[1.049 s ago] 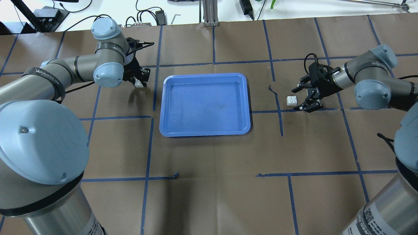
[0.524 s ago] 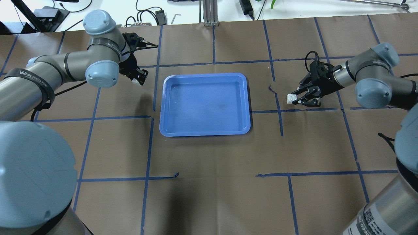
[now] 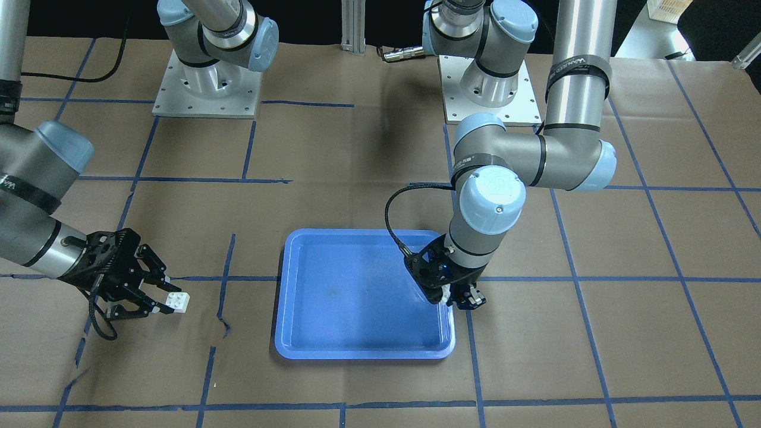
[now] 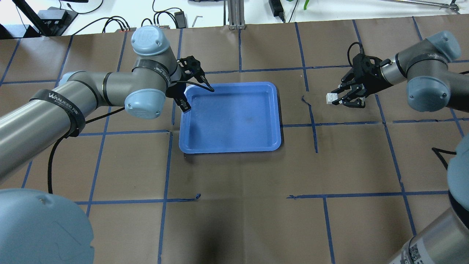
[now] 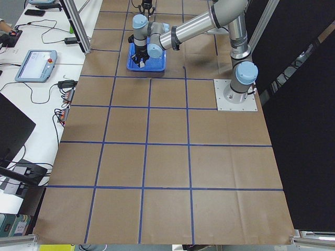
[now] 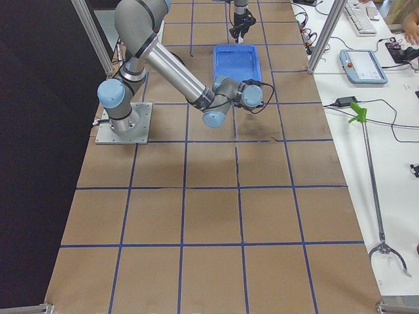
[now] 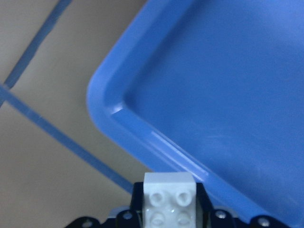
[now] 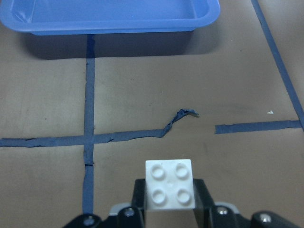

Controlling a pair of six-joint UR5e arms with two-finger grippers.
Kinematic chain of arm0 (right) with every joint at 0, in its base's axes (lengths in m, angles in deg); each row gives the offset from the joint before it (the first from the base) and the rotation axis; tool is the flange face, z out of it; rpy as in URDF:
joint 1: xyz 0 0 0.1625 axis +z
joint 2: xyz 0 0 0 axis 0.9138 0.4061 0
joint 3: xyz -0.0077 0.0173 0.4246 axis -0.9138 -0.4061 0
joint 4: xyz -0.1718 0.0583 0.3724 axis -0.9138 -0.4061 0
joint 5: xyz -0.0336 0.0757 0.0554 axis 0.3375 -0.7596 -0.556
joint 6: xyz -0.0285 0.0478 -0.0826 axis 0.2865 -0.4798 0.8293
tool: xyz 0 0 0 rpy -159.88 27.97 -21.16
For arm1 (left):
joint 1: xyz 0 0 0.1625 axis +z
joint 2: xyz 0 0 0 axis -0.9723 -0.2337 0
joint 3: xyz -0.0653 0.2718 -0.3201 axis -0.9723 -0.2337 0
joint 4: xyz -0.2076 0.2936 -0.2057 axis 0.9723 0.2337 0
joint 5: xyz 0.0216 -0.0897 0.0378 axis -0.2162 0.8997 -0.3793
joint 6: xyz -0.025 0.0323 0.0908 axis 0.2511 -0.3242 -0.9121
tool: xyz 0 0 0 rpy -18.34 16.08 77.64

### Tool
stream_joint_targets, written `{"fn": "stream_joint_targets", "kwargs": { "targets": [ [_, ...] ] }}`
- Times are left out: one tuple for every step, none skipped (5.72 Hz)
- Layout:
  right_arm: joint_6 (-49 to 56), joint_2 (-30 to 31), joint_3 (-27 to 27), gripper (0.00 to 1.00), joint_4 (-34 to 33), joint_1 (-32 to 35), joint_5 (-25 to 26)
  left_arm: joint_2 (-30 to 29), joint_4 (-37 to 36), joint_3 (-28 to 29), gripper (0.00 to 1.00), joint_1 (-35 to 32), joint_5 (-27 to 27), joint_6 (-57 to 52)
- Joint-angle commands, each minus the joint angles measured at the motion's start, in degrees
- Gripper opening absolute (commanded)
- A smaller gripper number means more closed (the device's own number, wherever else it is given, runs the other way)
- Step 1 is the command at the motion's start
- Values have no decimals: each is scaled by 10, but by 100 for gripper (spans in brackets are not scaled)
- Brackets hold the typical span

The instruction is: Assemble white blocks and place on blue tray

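From overhead, the left arm's wrist hides the first white block. Only the left wrist view shows it plainly, with the fingers cut off at the bottom edge. In both side views the blocks are too small to make out. The left arm reaches in with its elbow bent. Its left gripper points down over the blue tray at the rim on the robot's left, clamped on that block. The right arm stretches low toward the tray. The right gripper, well off the tray's right side, pinches the second white block at its fingertips, studs up.
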Motion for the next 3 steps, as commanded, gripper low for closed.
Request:
{"fn": "stream_joint_targets", "kwargs": {
  "targets": [
    [5,76,-5,17,97,1,5,-23,-1,1,0,-51,0,-142],
    [9,130,-4,17,176,2,6,-34,-19,4,0,-69,5,-147],
    [32,137,-2,17,191,4,8,-35,-23,2,0,-71,7,-148]
  ]
}}
